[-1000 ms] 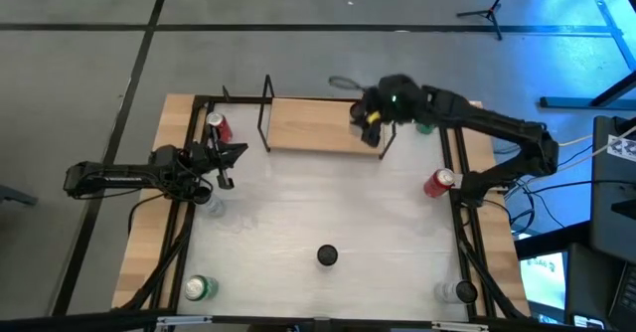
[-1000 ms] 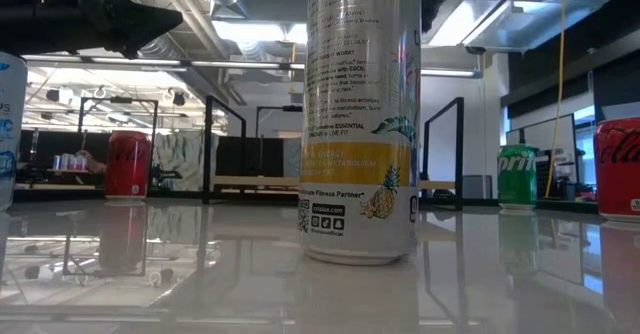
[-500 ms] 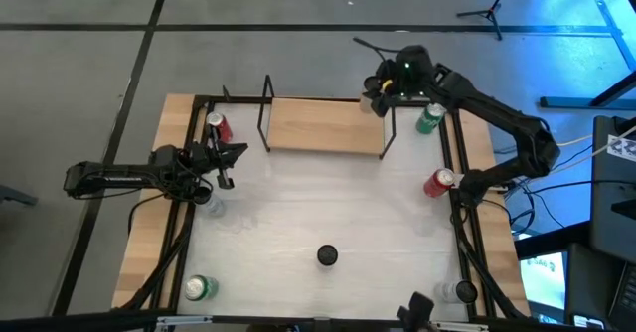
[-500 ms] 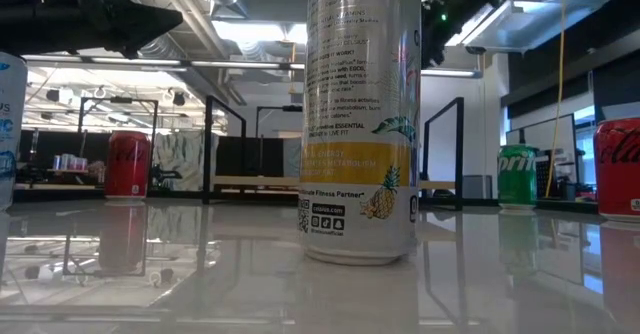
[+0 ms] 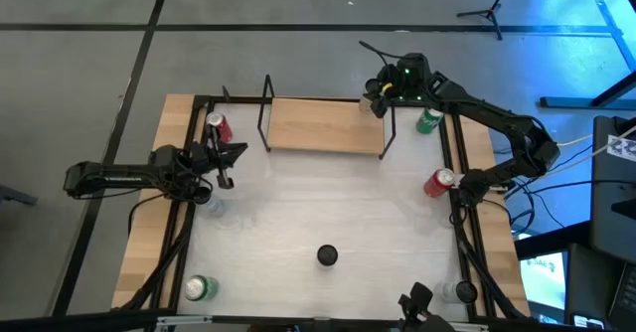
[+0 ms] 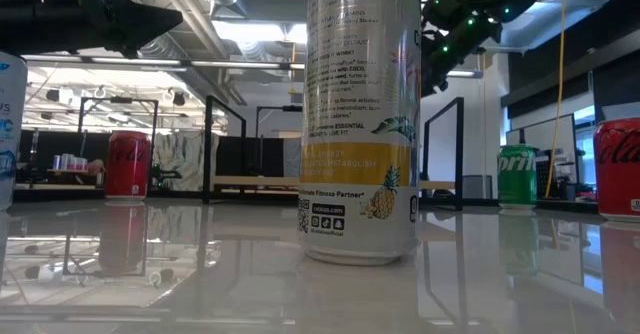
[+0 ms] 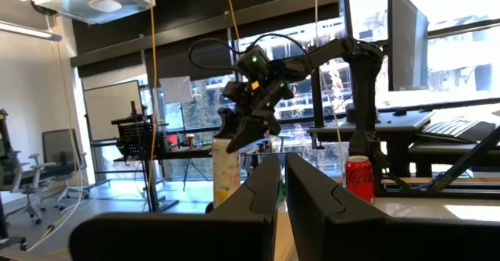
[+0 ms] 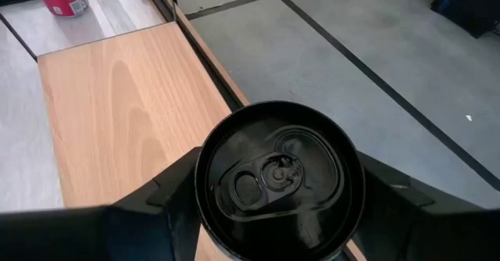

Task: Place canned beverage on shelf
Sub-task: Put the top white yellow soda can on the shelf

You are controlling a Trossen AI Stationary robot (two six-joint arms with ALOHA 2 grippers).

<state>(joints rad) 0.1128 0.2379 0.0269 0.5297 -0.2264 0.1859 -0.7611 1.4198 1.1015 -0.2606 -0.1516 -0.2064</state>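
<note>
Over shelf [image 5: 323, 125] far right corner: right gripper [image 5: 379, 90], fingers clamped on black-topped can [image 8: 277, 179]
Left gripper [image 5: 227, 163]: fingers together, near red can [image 5: 218, 128]

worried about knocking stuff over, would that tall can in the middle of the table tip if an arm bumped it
Probably. The tall can is slim and high for its narrow base, so a bump near the top would likely topple it. The table looks glossy, so a low push might slide it instead. Once down, its round body should roll.
</note>
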